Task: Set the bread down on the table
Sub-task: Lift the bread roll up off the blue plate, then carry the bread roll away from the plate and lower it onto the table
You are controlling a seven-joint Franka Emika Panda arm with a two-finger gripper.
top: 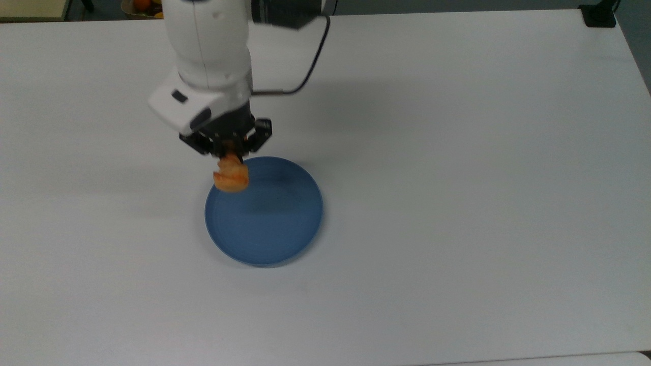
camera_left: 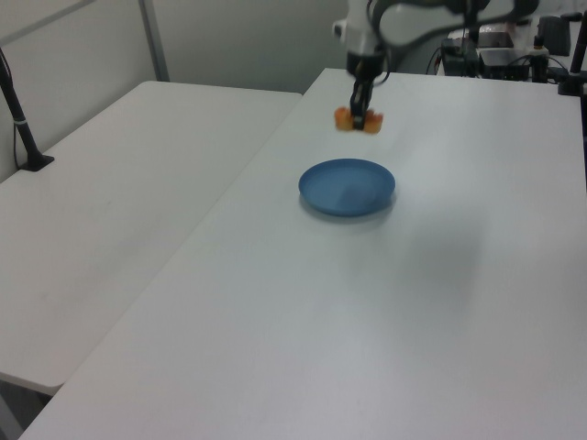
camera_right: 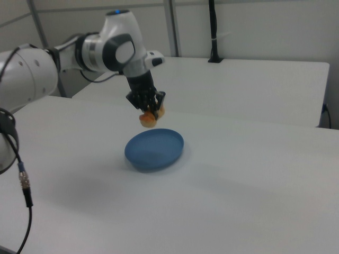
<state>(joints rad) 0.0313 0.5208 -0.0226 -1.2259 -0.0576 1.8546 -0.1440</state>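
Overhead, the white table (top: 457,152) lies bare on nearly every side of the blue plate (top: 269,223), with wide open surface toward the top view's right edge and toward its bottom edge (the left view also shows a long free stretch running to the near corner). The plate sits well in from all the table's edges, and nothing rests on it. The gripper (top: 230,146) hangs in the air above the plate's rim on the top view's upper left, its black fingers pointing straight down and clamped onto the bread (top: 231,175), which dangles beneath them clear of both plate and tabletop. In the right view the bread (camera_right: 149,118) hovers just above the plate's far rim. The arm's white wrist (top: 208,66) stands upright over the gripper, a black cable (top: 305,66) looping off toward the table's far edge.
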